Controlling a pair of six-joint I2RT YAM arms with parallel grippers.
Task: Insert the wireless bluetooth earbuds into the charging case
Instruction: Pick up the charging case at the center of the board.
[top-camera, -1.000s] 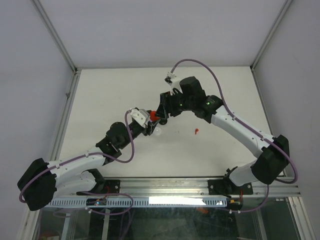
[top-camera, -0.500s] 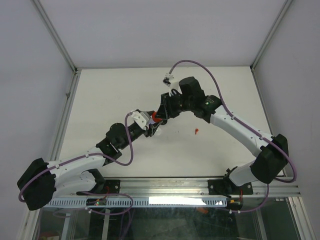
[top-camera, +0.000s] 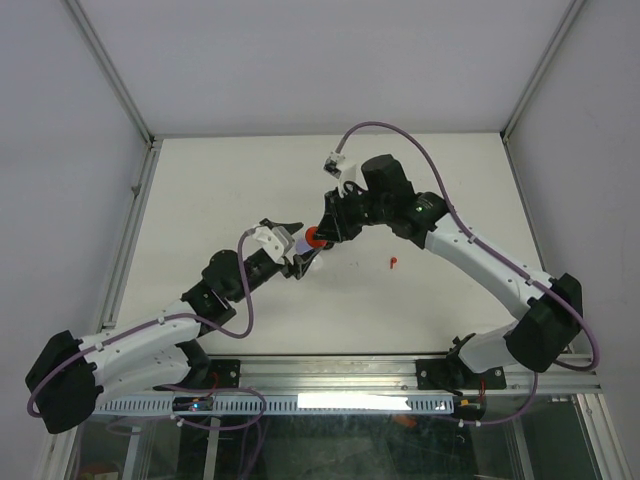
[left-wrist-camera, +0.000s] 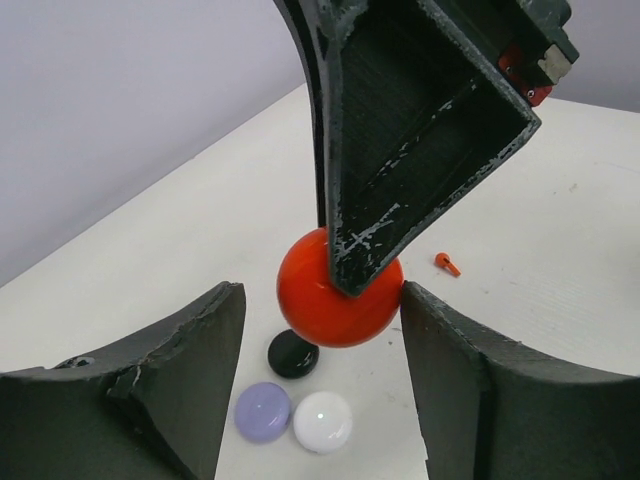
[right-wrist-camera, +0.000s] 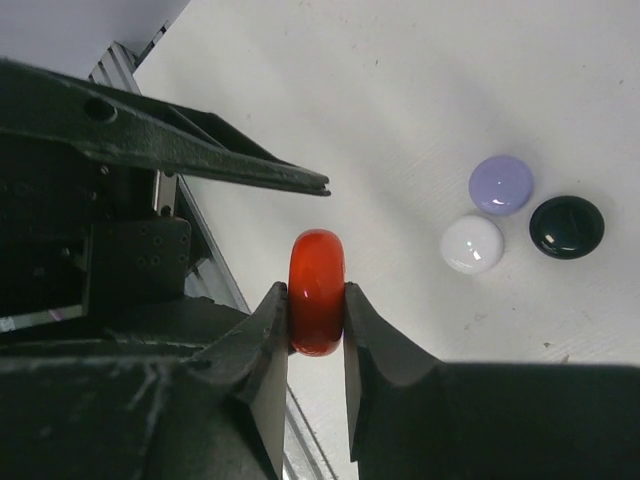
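R gripper (right-wrist-camera: 316, 318) clamps glossy red round charging case (right-wrist-camera: 317, 262) mid-air; L gripper (left-wrist-camera: 316, 300), jaws apart, has drawn back beside it, likely free to fetch tiny red earbud (left-wrist-camera: 447, 263) on table (top-camera: 220, 200) right of case.

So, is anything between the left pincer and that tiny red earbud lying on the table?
Yes. The right pincer, shut on the round red plastic case, hangs directly before the open left pincer. The tiny red stemmed plastic earbud lies past it, off to one side, on the white table.
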